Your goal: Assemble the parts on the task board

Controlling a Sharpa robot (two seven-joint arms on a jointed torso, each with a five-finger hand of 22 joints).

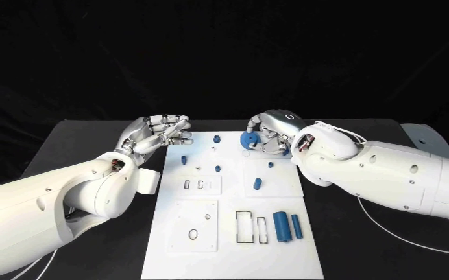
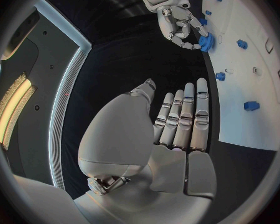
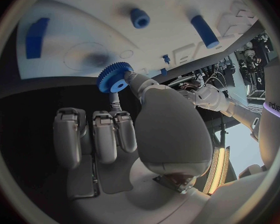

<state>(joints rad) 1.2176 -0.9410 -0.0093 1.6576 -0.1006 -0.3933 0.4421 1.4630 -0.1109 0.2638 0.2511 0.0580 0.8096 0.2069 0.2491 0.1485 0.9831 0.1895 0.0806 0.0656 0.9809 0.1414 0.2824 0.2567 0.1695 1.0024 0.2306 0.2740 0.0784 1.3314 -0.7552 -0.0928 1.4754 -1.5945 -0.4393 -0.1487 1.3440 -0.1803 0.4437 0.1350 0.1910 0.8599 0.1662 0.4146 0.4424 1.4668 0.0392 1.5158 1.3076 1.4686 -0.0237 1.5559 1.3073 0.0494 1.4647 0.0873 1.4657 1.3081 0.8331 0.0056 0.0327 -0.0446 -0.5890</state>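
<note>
The white task board lies lengthwise in the middle of the black table. My right hand hovers over the board's far right part and pinches a blue toothed gear between thumb and a finger; the right wrist view shows the gear just above the board. At the board's far left edge my left hand is held up with straight fingers, holding nothing. The left wrist view shows my right hand with the gear.
Small blue pegs stand on the board's far half, and an oblong blue piece lies mid-board. Two blue cylinders lie near the right edge beside rectangular slots. Bare black table flanks the board.
</note>
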